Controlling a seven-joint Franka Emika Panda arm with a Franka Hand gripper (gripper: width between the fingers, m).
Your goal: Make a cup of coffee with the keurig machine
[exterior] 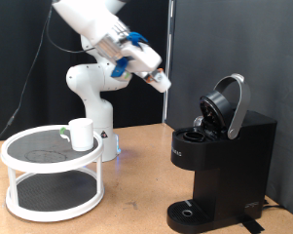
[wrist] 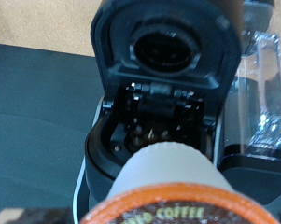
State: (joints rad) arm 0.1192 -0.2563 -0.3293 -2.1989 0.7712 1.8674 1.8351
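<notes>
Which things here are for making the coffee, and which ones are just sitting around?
For the coffee:
keurig machine, lid open
coffee pod, close in the wrist view
white cup on the round rack
gripper, up in the air beside the open lid

Just there:
round white two-tier rack
wooden table

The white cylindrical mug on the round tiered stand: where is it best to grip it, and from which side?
Probably by the rim of the white cylindrical mug, from above. It stands upright with its mouth open upward on the top shelf of the white round tiered stand, nothing over it. Its handle is visible on the left.
</notes>
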